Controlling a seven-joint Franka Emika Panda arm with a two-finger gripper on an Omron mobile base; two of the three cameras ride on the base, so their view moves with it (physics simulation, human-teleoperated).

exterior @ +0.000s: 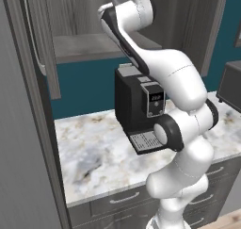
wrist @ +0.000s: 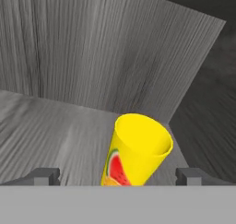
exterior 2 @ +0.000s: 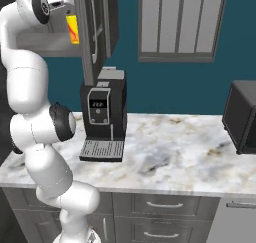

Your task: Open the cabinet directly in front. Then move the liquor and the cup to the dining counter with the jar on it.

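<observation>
In the hand view the gripper (wrist: 118, 176) stands wide open, its two dark finger tips low in the frame at the left and right, with nothing held. The cup (wrist: 136, 150) sits between them at bottom centre: bright yellow, upright with its open mouth up, a watermelon picture on its side. Whether either finger tip touches it cannot be told, but there looks to be a gap on both sides. It stands on the grey wood-grain shelf (wrist: 50, 131) inside the cabinet (wrist: 110, 52), whose back wall fills the upper part of the frame.

The likeliest trouble, as I judge it, is the cup itself. It is light and narrower at the foot than at the rim, so a finger tip that reaches one side first could tip it or push it along the shelf towards the back wall. A grip set too high on the flared rim could squeeze it upward and out.

In the right base view the cup (exterior 2: 73, 28) shows as a yellow patch at upper left, just beside the arm's hand and left of the open cabinet door (exterior 2: 89, 32). That door hangs close to the arm, and pulling back with a swing could knock it.

Below, the black coffee machine (exterior 2: 104, 118) stands on the marble worktop (exterior 2: 170, 157) right under the cabinet; a dropped cup would land there. The liquor bottle cannot be made out here.
</observation>
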